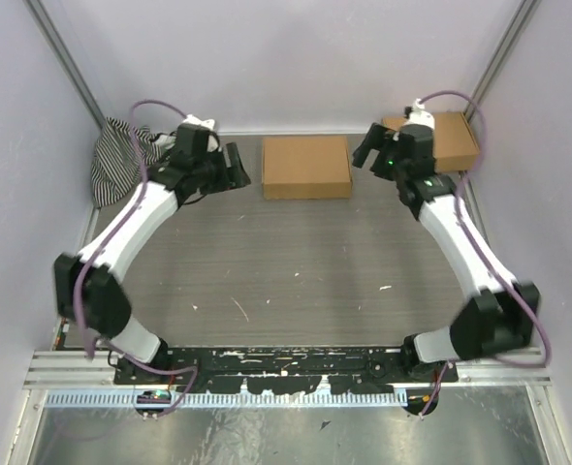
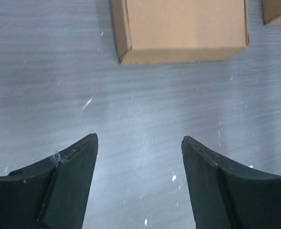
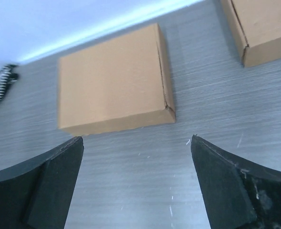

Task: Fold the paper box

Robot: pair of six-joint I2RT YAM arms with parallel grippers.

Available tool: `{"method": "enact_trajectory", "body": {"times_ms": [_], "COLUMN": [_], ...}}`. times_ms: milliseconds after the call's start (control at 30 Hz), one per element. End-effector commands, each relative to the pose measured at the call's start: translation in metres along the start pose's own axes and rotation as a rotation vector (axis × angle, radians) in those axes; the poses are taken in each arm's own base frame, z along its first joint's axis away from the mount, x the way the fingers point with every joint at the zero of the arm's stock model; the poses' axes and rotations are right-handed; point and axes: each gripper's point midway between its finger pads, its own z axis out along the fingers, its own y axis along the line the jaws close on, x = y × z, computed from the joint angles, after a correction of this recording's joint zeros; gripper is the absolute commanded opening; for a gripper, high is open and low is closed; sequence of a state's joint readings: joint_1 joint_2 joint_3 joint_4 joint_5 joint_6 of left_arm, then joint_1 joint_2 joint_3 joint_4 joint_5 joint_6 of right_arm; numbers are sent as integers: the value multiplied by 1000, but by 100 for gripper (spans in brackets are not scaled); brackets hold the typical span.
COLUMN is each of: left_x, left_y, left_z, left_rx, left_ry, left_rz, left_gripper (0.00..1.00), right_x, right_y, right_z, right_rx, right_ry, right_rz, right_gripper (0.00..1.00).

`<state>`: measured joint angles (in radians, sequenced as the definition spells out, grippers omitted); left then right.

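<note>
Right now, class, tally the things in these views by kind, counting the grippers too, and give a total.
Brown cardboard boxes: 2 (centre box, corner box)
Striped cloth: 1
Grippers: 2 (left gripper, right gripper)
Total: 5

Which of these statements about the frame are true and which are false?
1. Both the left gripper and the right gripper are open and hold nothing. True.
2. The paper box lies as a flat, unfolded sheet. False: it sits closed as a shallow box at the far middle of the table.
3. A second cardboard box sits at the far right corner. True.
4. The left gripper is touching the paper box. False: the left wrist view shows a stretch of table between the fingertips and the box.
5. A striped cloth lies at the far left corner. True.
</note>
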<state>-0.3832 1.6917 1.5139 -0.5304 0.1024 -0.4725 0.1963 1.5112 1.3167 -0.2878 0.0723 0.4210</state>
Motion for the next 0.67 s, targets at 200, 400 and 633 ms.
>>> {"method": "enact_trajectory", "body": {"times_ms": [200,400,633], "left_x": [82,99,98], "left_y": [54,60,75], "left_z": [-119,-157,-181], "left_rx": [-104,-99,-165], "left_ry": [-94,-110,-172], "left_rz": [-24,17,41], "left_gripper": [98,98,98], "right_x": [51,57,66], "right_y": [-12,-13,-12], "right_z": [-138,-161,-157], "right_rx": [-151,-180,-200], "right_ry": [-42,-46,-22], "right_rz": [-1,-25,-53], "right_gripper": [100,100,100]}}
